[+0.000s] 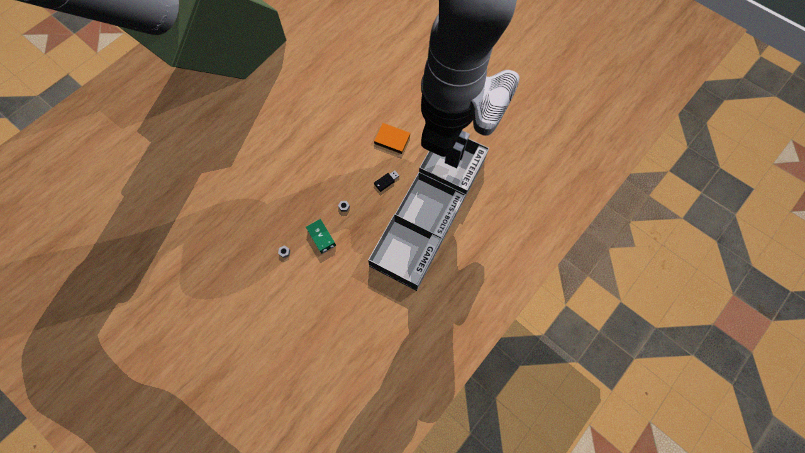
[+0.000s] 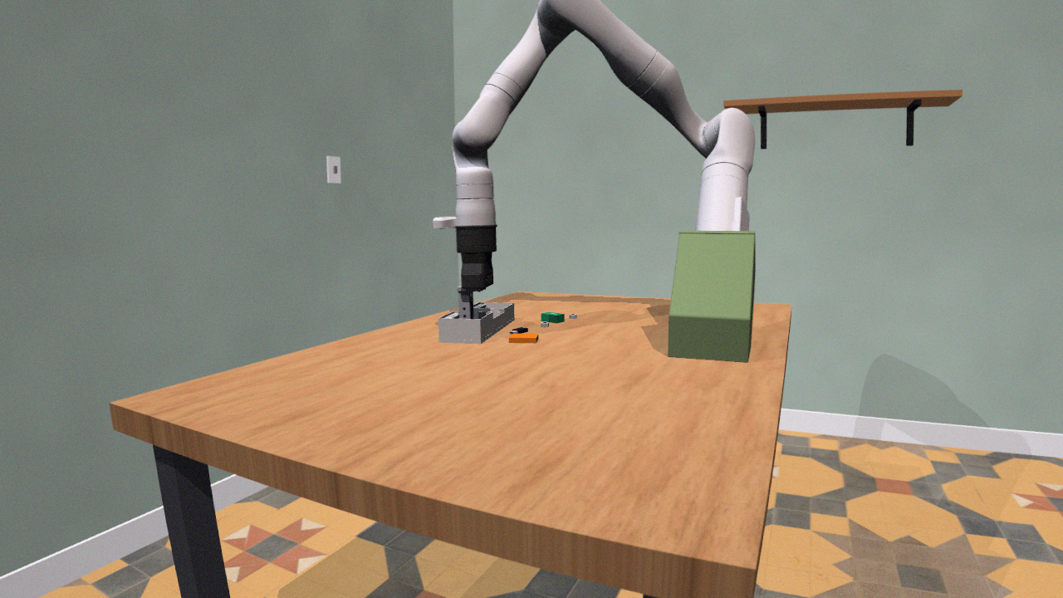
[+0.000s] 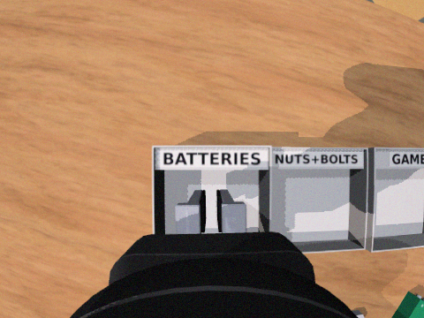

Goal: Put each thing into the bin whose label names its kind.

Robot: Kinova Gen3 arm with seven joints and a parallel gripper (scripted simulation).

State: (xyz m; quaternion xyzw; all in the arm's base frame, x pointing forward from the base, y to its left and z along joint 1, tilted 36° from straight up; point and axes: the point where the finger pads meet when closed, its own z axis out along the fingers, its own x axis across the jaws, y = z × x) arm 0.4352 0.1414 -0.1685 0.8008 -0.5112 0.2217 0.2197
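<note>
Three grey bins stand in a row: BATTERIES (image 1: 472, 160) (image 3: 211, 159), NUTS+BOLTS (image 1: 450, 214) (image 3: 316, 159) and GAMES (image 1: 429, 258) (image 3: 406, 159). All three look empty. My gripper (image 1: 455, 157) (image 2: 465, 308) (image 3: 211, 204) points straight down with its fingertips inside the BATTERIES bin. The fingers are nearly closed with a narrow gap, and I see nothing between them. A green 9 V battery (image 1: 321, 235) (image 2: 551, 316), two grey nuts (image 1: 343, 206) (image 1: 283, 251), a black USB stick (image 1: 385, 181) (image 2: 519, 329) and a flat orange cartridge (image 1: 392, 137) (image 2: 523, 338) lie on the table beside the bins.
A tall green block (image 1: 225, 33) (image 2: 709, 297) stands on the table at the arm's base, well away from the bins. The bins (image 2: 475, 330) sit near one table edge.
</note>
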